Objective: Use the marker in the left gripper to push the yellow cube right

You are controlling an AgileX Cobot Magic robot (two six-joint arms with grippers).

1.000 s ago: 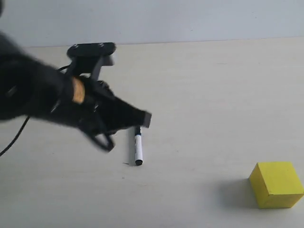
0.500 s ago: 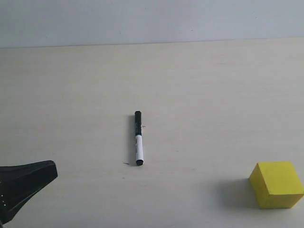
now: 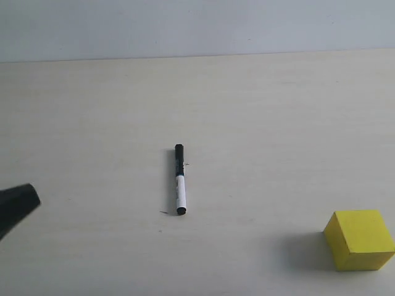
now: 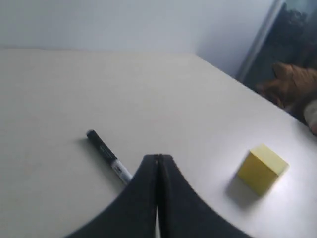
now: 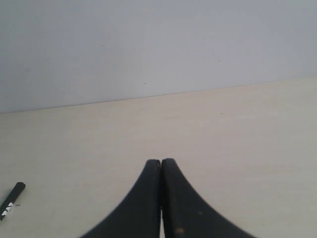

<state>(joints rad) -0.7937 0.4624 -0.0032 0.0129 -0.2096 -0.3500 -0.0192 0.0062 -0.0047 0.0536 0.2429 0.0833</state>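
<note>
The marker lies loose on the table near the middle, black cap pointing away, white barrel toward the front; it also shows as the marker and, at the frame edge, the marker. The yellow cube rests at the front right, seen too as the yellow cube. My left gripper is only a black tip at the far left edge, well apart from the marker. In its own view the left gripper is shut and empty. My right gripper is shut on nothing.
The pale table runs back to a light wall. In the left wrist view a dark opening with brown objects lies beyond the table's far corner.
My left arm has drawn back from over the marker to the lower left edge of the exterior view, almost out of frame. Marker and cube have not moved.
</note>
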